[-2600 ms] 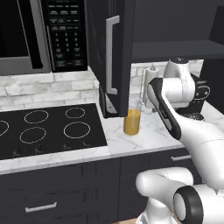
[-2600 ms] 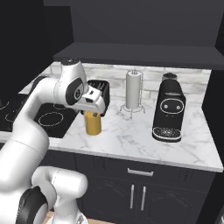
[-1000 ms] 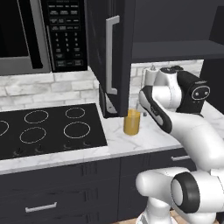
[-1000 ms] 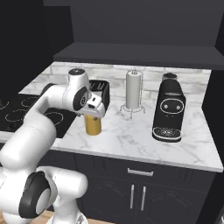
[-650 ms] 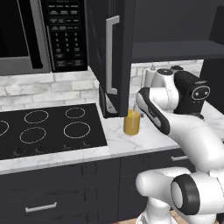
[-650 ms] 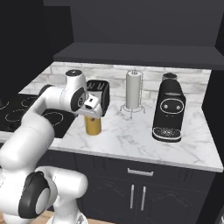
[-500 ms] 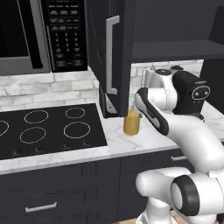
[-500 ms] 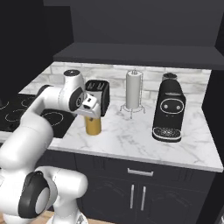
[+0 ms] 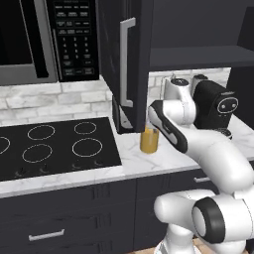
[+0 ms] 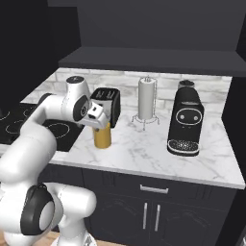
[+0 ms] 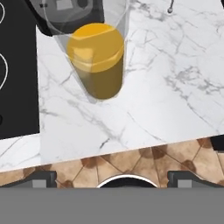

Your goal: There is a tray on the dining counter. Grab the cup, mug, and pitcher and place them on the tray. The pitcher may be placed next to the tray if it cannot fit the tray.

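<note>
Pitcher (image 9: 149, 141) stands upright on the marble counter (image 10: 158, 153), just beside the cooktop (image 9: 49, 146) and in front of the toaster (image 10: 108, 106); its long axis is vertical and the mouth points up. The gripper (image 10: 97, 117) hangs just in front of it with jaws spread wide, holding nothing. I judge this is the approach step: next it should move in around the glass wall and close.
</note>
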You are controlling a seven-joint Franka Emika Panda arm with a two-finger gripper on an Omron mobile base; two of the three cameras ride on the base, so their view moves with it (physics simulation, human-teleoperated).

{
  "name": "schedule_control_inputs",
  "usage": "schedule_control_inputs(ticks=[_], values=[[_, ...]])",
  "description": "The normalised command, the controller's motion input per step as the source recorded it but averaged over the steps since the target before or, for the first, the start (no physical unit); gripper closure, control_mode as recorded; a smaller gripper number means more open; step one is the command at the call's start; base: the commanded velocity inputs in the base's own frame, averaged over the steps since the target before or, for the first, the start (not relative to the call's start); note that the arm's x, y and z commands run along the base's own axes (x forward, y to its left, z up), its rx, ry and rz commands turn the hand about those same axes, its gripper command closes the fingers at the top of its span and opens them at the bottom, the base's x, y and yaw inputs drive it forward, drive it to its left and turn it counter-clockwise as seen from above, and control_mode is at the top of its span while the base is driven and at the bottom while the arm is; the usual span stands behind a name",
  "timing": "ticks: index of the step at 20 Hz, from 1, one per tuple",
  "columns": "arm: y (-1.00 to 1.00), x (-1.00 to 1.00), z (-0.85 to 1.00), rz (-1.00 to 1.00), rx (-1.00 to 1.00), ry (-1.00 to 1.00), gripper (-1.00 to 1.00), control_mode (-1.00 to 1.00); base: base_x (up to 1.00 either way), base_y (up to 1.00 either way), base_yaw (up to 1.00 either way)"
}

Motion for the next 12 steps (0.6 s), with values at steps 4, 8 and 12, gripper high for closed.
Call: schedule_control_inputs(ticks=[4,8,12], values=[[0.11,0.13,-0.01,0.0,0.0,0.0,-1.0,-1.0,0.0,0.0,0.0],[0.12,0.13,-0.02,0.0,0.0,0.0,-1.0,-1.0,0.0,0.0,0.0],[0.1,0.14,-0.06,0.0,0.0,0.0,-1.0,-1.0,0.0,0.0,0.0]])
